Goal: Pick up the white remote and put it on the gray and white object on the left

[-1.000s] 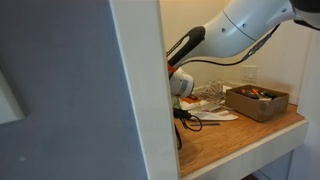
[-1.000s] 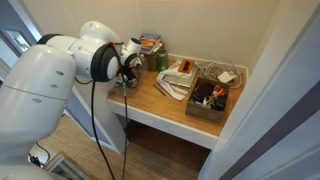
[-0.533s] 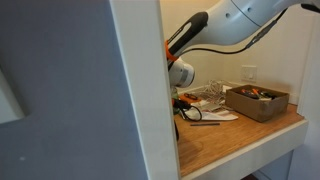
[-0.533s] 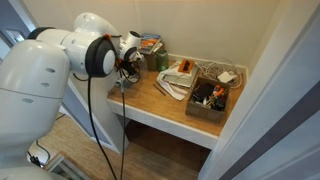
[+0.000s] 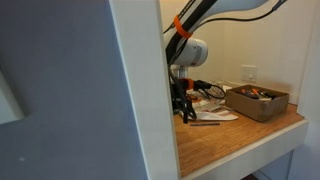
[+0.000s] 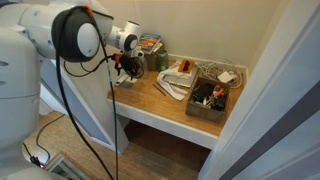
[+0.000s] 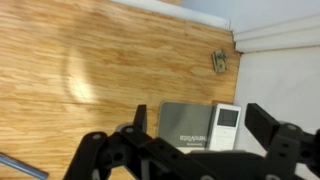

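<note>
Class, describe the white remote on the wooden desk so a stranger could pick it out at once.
In the wrist view, follow the wooden desktop to the white wall. A flat gray card lies there, with the white remote beside it on the wall side. The remote is the slimmer, white piece with a small grayish patch.

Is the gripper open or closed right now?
Open. In the wrist view the gripper has its fingers spread wide apart, gripping nothing; the white remote lies flat on the counter below.
</note>
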Controlling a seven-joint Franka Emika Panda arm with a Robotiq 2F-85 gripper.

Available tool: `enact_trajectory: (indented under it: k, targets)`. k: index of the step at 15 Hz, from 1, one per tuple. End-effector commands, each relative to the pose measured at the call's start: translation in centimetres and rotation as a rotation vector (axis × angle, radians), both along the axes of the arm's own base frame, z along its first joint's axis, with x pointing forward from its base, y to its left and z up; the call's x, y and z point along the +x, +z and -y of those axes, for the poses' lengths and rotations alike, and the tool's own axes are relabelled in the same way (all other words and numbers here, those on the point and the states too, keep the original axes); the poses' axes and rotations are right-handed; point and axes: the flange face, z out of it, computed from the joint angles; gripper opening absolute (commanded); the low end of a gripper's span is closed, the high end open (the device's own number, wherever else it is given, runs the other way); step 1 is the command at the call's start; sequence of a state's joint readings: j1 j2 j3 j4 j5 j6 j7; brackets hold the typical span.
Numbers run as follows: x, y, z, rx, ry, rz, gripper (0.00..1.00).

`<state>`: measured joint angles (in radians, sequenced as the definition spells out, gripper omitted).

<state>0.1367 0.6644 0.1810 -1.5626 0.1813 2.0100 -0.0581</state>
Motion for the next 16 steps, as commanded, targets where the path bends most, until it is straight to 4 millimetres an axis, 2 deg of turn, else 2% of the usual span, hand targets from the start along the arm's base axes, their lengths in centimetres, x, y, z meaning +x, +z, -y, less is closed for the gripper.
enact_trajectory:
  k: [1, 4, 7, 11, 12, 16]
  targets:
    - [-4.1, 3.4, 2.4, -0.156, 0.018, -0.019, 1.0]
    - [-6.3, 6.1, 4.8, -0.315, 0.01, 0.002, 1.0]
    - [-7.7, 8.5, 6.6, -0.455, -0.004, 0.078, 1.0]
    - [-8.8, 11.0, 8.2, -0.516, 0.066, 0.233, 1.0]
    - [-7.3, 10.0, 7.6, -0.502, 0.028, 0.15, 1.0]
    - [-8.3, 11.0, 7.9, -0.505, 0.047, 0.209, 1.0]
